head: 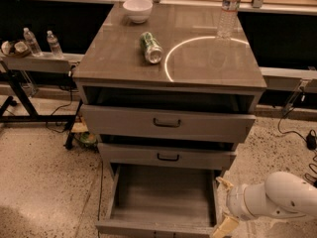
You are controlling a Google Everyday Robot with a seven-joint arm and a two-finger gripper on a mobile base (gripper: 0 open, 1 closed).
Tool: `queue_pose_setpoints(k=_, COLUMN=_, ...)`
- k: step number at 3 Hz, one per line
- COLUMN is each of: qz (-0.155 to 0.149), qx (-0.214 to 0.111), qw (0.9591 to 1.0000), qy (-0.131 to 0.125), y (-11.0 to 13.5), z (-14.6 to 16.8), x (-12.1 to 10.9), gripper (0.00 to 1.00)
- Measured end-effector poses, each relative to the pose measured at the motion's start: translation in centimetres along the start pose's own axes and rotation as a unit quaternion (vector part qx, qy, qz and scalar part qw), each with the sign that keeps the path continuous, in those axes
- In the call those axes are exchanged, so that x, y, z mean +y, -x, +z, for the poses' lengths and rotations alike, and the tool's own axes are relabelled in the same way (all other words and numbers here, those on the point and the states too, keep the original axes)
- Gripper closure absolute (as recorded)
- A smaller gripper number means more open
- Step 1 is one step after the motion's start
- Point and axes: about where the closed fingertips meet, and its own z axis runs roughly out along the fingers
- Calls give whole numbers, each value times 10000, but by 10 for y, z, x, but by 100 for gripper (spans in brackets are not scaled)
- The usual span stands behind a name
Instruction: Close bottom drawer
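Note:
The bottom drawer (161,195) of the grey wood-grain cabinet (173,63) is pulled far out, and its deep plain grey box is empty. Its front (153,229) lies at the lower edge of the camera view. My gripper (223,206) is low at the right, just beside the drawer's right wall and near its front corner. Its two tan fingertips (224,184) stand apart, open and holding nothing. The white arm (282,197) comes in from the right edge.
The top drawer (168,124) and middle drawer (168,156) each stick out a little. A white bowl (137,9), a green can (151,47) and a water bottle (229,9) are on the cabinet top. A side shelf with bottles (32,41) stands left. Cables (309,138) lie at the right.

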Motion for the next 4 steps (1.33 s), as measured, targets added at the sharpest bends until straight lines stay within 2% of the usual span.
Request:
queue_pose_setpoints(k=1, qz=2, qx=-2, qw=10000, qy=7, y=0, z=0, x=0, gripper=0)
queue_pose_setpoints(k=2, qz=-4, qx=-67, qw=10000, qy=-33, y=-3, z=24, x=5, gripper=0)
queue_pose_setpoints(k=3, qz=59, qx=-1, qw=10000, qy=60, y=-17, z=66, x=23, gripper=0)
queue_pose_setpoints(k=4, qz=194, qx=117, qw=9996, qy=-140, y=-41, z=119, x=25, gripper=0)
